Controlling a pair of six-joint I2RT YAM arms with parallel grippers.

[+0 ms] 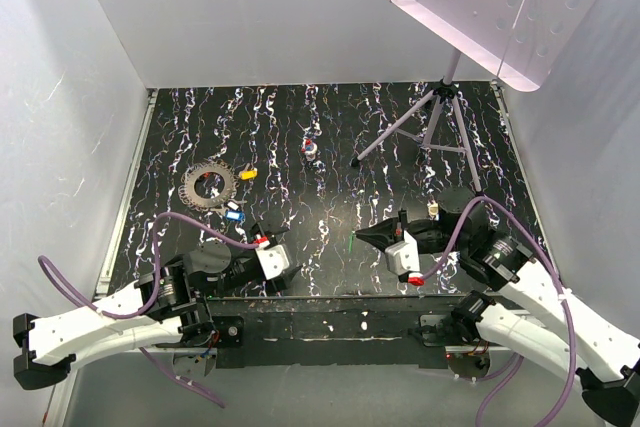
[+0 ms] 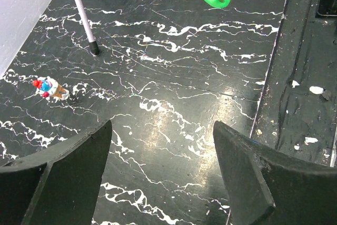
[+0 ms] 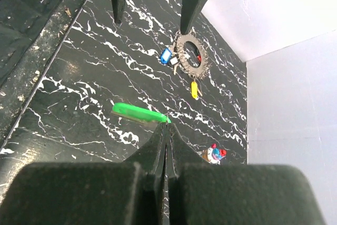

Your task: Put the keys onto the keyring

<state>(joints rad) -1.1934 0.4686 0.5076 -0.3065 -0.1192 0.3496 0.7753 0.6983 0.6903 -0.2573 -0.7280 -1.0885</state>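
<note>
Slippage is the first worry. The right fingers (image 3: pixel 152 151) are pressed tight together on just the tip of the green key (image 3: pixel 138 113), a smooth oblong plastic tag. So slim a hold could let it swivel or drop on the way to the keyring (image 3: pixel 190 54).

That ring lies flat on the surface (image 3: pixel 79 77), well apart from the green key. It is grey metal with a jagged, toothed rim and a wide hole. Those teeth could snag a tag or a finger, and a nudge would likely skate the ring across the glossy black, white-veined top.

The left fingers (image 2: pixel 73 172) stand wide with nothing between them, roughly between ring and green key, so the two arms could clash if both reach in.

The blue key (image 3: pixel 166 55) sits just beside the rim, on the side facing the green key. The yellow key (image 3: pixel 195 89) lies near the rim but clear of it. Both are small shiny tags, easy to knock away. A speck of red shows at the ring's hole; I cannot tell what it is.
</note>
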